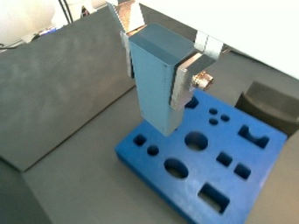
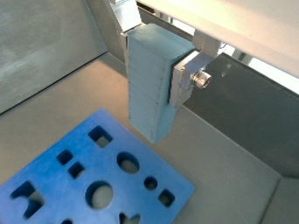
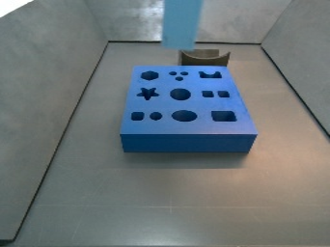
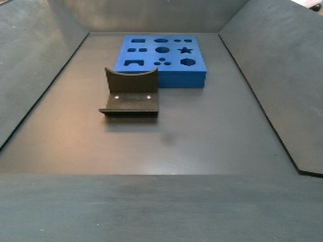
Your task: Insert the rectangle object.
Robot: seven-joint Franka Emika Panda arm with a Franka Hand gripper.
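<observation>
— Item one, the gripper?
— Fingers clamped on the rectangle object, one pale blue bar held upright, its lower end in the air above the blue board in both wrist views. In a side view the bar hangs at the top centre of the frame.

— Surface and room?
— Dark grey floor, grey walls on all sides.

— Count?
— One bar, one blue board with many shaped holes, one fixture, standing just beside the board.
</observation>
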